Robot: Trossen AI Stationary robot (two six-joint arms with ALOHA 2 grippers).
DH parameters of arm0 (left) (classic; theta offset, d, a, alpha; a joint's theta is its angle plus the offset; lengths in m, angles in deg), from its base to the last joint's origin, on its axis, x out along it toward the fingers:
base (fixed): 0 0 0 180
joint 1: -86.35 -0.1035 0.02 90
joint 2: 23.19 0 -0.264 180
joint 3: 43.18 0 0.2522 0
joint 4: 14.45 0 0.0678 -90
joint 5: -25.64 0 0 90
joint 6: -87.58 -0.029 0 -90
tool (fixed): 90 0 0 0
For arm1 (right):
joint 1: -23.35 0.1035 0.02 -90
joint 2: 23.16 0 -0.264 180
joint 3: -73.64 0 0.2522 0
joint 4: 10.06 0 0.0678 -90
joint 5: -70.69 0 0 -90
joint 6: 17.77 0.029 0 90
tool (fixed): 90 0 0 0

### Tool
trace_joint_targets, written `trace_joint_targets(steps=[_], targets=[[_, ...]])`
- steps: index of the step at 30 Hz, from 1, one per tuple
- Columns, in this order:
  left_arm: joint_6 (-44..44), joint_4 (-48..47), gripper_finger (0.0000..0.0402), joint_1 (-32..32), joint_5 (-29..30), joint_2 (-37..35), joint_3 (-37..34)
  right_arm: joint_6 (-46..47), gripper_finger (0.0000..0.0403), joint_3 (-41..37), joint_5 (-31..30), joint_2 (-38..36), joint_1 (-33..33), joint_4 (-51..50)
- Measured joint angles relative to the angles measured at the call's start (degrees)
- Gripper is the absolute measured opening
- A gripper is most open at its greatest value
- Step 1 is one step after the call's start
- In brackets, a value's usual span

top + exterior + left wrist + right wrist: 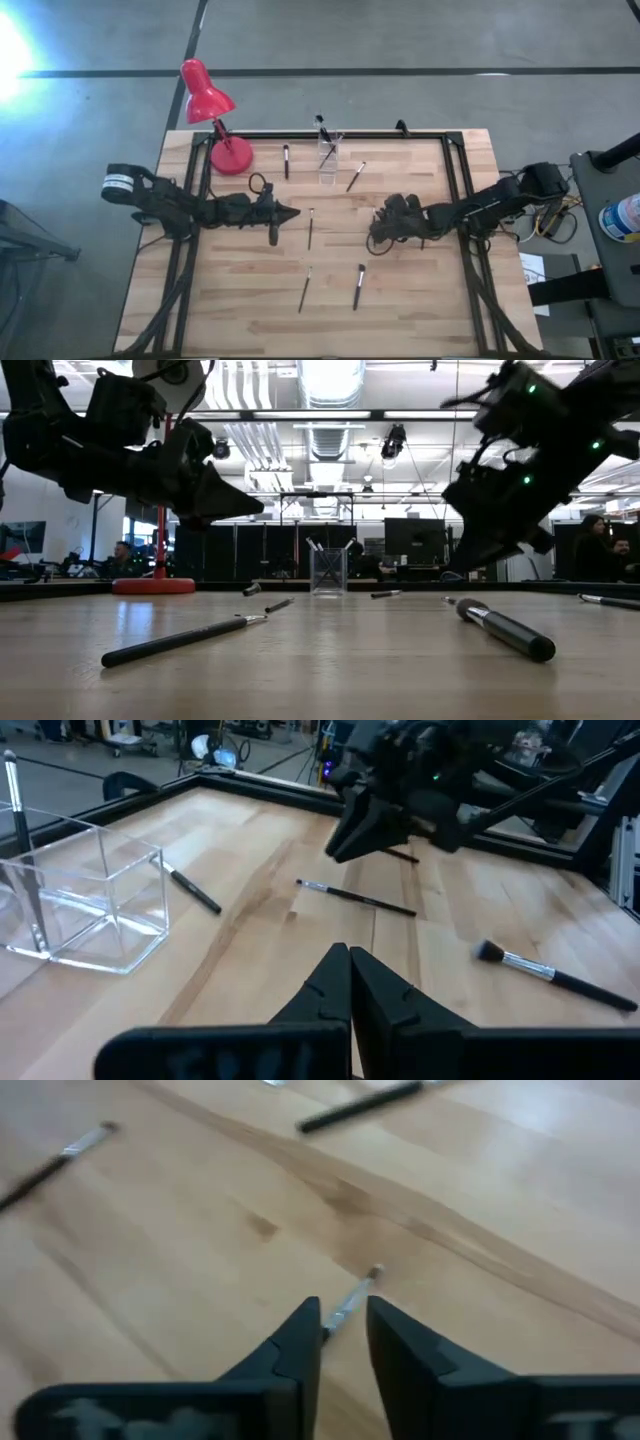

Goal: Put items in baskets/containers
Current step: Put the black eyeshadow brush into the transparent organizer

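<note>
The clear squarish holder (328,155) (85,895) stands near the table's far edge, with a few brushes (322,125) leaning inside it. Several thin dark brushes lie flat on the wood: two by the holder (286,160) (355,177), one at mid-table (310,228) and two toward the near edge (304,290) (358,286). My left gripper (296,212) (350,955) is shut and hovers left of the mid-table brush. My right gripper (372,238) (343,1320) is right of centre, raised off the table and slightly open over a thin brush (352,1295). My right gripper has a thin brush below its two fingers. The silver ferrule and small tip (374,1272) stick out forward past the fingertips, while the fingers hide the handle. The fingers slant down toward the table's left. The brush lies on the wood.
A red desk lamp (215,120) stands at the far left, its round base (153,586) on the wood. A black frame (450,170) borders the table. Bare wood lies between the two grippers and toward the near edge. People sit in the room beyond.
</note>
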Motion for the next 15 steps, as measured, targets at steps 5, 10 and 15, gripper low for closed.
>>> trace_joint_targets(steps=[5,10,15], targets=[[0.68,-0.17,0.0000,0.39,0.00,0.02,-0.08,1.10,0.0132,1.32,0.11,3.36,-2.70,0.13],[0.72,-0.18,0.0000,0.59,0.07,0.02,-0.11,1.86,0.0157,2.66,2.08,4.44,-5.14,0.29],[0.79,-0.39,0.0000,0.59,0.11,0.02,-0.11,2.67,0.0151,3.51,3.33,6.43,-6.67,0.17]])
